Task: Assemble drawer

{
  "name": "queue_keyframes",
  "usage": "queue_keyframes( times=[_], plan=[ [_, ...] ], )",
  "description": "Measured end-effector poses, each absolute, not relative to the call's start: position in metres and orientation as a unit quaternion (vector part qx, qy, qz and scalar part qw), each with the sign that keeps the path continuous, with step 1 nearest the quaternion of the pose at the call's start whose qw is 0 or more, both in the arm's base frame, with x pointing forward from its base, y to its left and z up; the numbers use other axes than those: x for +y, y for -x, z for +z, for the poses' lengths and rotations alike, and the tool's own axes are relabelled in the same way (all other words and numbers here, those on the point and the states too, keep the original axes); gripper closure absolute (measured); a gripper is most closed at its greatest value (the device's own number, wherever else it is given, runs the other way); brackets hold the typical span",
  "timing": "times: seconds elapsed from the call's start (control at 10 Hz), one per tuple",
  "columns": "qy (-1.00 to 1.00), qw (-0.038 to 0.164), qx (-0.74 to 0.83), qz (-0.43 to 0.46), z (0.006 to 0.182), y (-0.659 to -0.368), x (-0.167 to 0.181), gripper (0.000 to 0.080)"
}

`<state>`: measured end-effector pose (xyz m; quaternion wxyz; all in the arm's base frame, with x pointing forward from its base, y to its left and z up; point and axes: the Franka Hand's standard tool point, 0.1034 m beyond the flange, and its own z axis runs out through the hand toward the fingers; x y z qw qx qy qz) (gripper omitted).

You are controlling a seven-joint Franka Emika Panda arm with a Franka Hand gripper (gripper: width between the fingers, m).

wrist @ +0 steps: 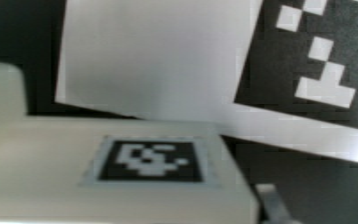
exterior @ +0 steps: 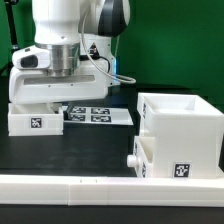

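Hovering over the tray point(exterior: 35, 121) toward the bench's point(exterior: 100, 142) far edge, the arm point(exterior: 60, 40) hid its jaws, their opening impossible to tell; the light, stiff, slick plastic probably favoured pinching one thin wall.

The exterior view sits low, just above the black worktop point(exterior: 110, 145). It looks over the long white rail point(exterior: 110, 185) in its foreground toward the green backdrop point(exterior: 170, 40), at middling range. The wrist view looks steeply down from very close. Both views take in the drawer tray point(exterior: 25, 118) and the marker board point(exterior: 95, 114); up close, the tray's tag point(wrist: 153, 160) is blurred.
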<state>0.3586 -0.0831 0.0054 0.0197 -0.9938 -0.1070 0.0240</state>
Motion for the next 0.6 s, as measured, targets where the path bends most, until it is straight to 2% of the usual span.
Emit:
queue_keyframes(
  times=[0.1,0.6],
  plan=[
    [0.994,0.019,-0.107,0.023,0.0059,-0.3593,-0.0831,0.0757],
    [0.994,0.019,-0.107,0.023,0.0061,-0.3595,-0.0832,0.0757]
  ],
)
